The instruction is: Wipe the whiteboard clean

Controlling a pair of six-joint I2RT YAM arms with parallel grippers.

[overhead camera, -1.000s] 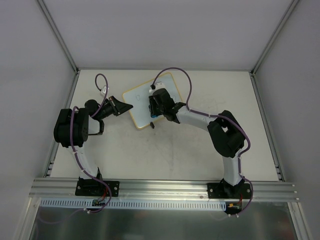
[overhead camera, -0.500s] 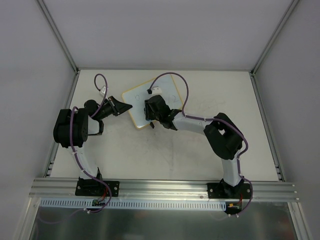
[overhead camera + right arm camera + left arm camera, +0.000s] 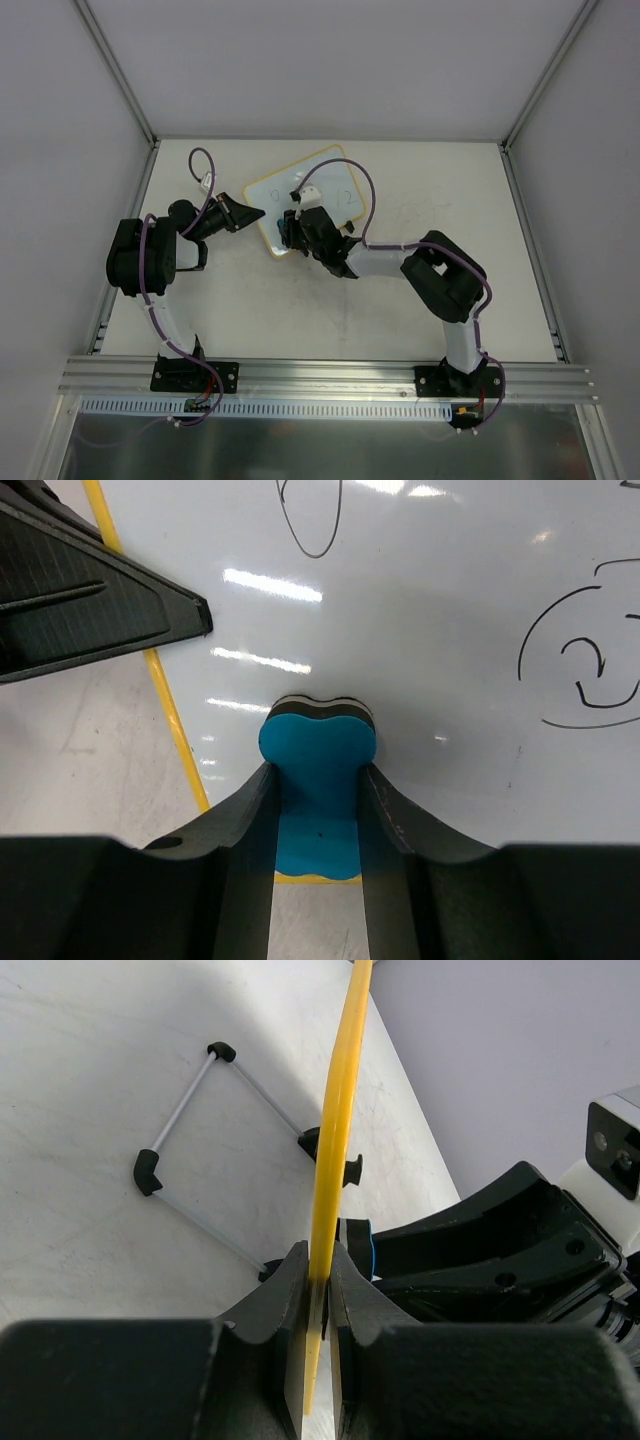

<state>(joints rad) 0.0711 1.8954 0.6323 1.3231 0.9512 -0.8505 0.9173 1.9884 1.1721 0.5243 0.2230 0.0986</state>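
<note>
Nearest, an aluminium rail (image 3: 320,372) is seen along the front edge, with both arm bases bolted to it. Beyond it a broad stretch of bare table (image 3: 300,320) is left between the two arms. Farther in, left of centre, the whiteboard (image 3: 335,185) is found, turned askew to the table's edges. The middle of its left side is pinched between the pressed-together fingers of the left gripper (image 3: 318,1270), which is reached in from the left. In the left wrist view the board is seen edge-on as a thin yellow frame (image 3: 335,1140), and a wire stand (image 3: 200,1160) with black corner pieces is shown on the table just beside it. The near-left part of the board is covered by the right gripper (image 3: 318,770), whose fingers are closed on a blue eraser (image 3: 318,740). The eraser's tip is pressed against the white surface, close to the yellow frame at the near-left corner. Just ahead of the eraser, unmarked white surface is seen, and past it pen marks (image 3: 580,660) are seen on the right and at the far edge. More bare table is seen to the right of the board and behind it, up to the enclosure walls (image 3: 330,70) at the far edge and along both sides.
</note>
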